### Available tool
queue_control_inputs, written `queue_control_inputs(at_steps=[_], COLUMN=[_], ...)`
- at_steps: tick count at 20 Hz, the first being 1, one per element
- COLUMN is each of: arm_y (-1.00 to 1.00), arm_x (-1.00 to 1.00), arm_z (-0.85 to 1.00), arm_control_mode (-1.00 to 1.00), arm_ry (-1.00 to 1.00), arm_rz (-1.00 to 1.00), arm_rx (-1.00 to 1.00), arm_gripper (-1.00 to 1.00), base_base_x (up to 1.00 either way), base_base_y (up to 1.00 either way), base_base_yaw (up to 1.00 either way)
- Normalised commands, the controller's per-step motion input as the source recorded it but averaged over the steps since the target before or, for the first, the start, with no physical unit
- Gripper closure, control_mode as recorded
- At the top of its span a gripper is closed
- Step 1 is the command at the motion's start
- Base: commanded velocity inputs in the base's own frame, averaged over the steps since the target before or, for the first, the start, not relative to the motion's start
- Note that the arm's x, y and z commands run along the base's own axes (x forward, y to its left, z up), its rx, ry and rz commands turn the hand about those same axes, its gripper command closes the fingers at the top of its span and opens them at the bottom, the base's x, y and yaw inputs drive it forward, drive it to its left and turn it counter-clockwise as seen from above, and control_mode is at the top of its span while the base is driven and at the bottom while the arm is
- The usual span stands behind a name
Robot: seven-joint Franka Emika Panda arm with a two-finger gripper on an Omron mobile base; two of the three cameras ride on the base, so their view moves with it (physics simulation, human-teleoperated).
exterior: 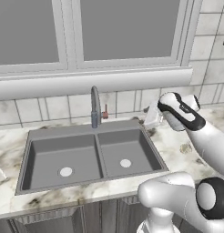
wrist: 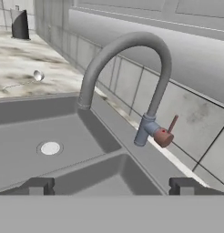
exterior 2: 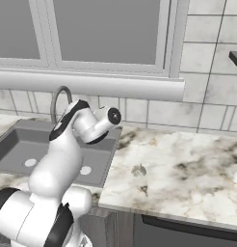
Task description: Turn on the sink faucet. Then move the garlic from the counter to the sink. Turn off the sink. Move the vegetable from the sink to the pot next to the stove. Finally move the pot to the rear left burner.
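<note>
Even flat rendered light, soft shadows (no glare), slightly coarse detail

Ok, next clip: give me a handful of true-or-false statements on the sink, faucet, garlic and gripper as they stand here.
1. The sink has two basins. True.
2. Water is running from the faucet. False: no stream shows at the spout in any view.
3. The garlic lies on the counter, right of the sink. True.
4. The gripper is shut on the red faucet lever. False: its jaws stand wide open, short of the lever, holding nothing.
5. A vegetable already sits in the left basin. False: both basins show only their drains.
</note>
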Motion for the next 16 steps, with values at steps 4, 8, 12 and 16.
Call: queue_control_inputs(at_steps=[4,8,12,16], arm_y=[0.17,0.25,0.26,0.24], arm_x=[0.56,0.42,0.32,0.26], arm_z=[-0.13,-0.13,-0.08,-0.07], arm_control_mode=[-1.0,-1.0,-1.0,-1.0], arm_ry=[0.0,-0.03,-0.05,-0.08], arm_rz=[-0.01,0.0,0.0,0.0], arm_rx=[0.0,0.0,0.0,0.0], arm_gripper=[-1.0,-1.0,-1.0,-1.0], base_base_x=[0.0,0.0,0.0,0.0], base_base_y=[0.0,0.0,0.0,0.0], base_base_yaw=[0.0,0.0,0.0,0.0])
